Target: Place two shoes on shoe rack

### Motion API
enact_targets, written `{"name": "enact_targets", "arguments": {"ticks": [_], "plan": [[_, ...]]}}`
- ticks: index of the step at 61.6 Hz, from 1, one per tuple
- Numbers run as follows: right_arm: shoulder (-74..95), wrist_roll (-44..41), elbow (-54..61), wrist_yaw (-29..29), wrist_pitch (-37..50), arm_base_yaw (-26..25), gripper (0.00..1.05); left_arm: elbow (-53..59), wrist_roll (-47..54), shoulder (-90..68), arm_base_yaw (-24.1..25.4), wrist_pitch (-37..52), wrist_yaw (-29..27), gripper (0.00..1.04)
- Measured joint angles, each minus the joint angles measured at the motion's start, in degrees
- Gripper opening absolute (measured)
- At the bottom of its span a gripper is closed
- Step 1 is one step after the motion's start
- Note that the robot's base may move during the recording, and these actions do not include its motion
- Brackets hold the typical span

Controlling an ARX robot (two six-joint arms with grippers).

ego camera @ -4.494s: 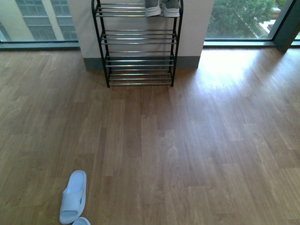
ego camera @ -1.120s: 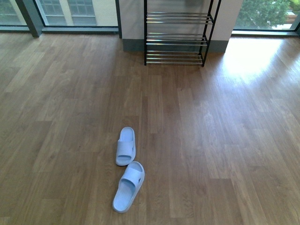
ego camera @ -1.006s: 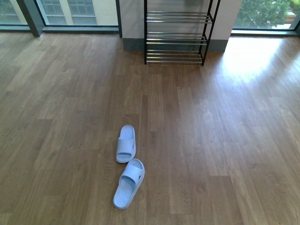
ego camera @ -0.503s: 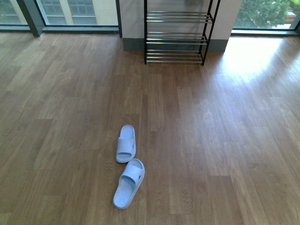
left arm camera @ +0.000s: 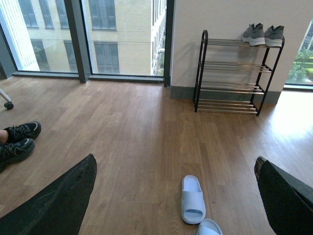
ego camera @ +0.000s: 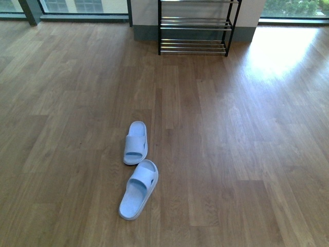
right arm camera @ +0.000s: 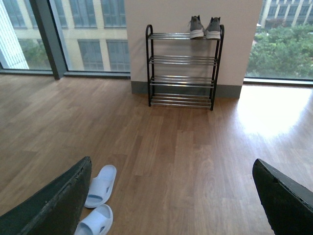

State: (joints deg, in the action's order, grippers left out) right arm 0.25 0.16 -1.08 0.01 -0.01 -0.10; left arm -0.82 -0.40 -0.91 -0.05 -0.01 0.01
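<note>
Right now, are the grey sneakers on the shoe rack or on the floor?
On the rack. Both grey sneakers stand upright, side by side, on the top tier of the shoe rack.

Two sneakers (right arm camera: 196,27) (right arm camera: 213,27), two slides (ego camera: 135,143) (ego camera: 139,189), one rack (right arm camera: 183,60).

I see two light blue slippers, the far slipper (ego camera: 135,143) and the near slipper (ego camera: 139,189), just beside each other on the wood floor (ego camera: 231,128). A pair of black shoes (left arm camera: 17,142) sits off to one side. Big windows (left arm camera: 117,34) show green trees (right arm camera: 281,49).
</note>
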Motion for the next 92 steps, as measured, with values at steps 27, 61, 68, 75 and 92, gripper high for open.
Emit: {"name": "enact_targets", "arguments": {"ticks": [27,61,68,75,92], "plan": [[0.00,0.00,0.00,0.00,0.00,0.00,0.95,0.02,0.02,0.00,0.00,0.00,-0.02,0.95],[-0.02,0.02,0.00,0.04,0.00,0.00,0.95,0.02,0.02,0.00,0.00,-0.02,0.04,0.95],[-0.02,0.00,0.00,-0.04,0.00,0.00,0.95,0.02,0.02,0.00,0.00,0.00,-0.02,0.95],[0.00,0.02,0.00,-0.02,0.00,0.00,0.95,0.02,0.02,0.00,0.00,-0.02,-0.02,0.95],[0.00,0.00,0.00,0.02,0.00,0.00,0.95,0.00,0.02,0.00,0.00,-0.02,0.02,0.95]]}}
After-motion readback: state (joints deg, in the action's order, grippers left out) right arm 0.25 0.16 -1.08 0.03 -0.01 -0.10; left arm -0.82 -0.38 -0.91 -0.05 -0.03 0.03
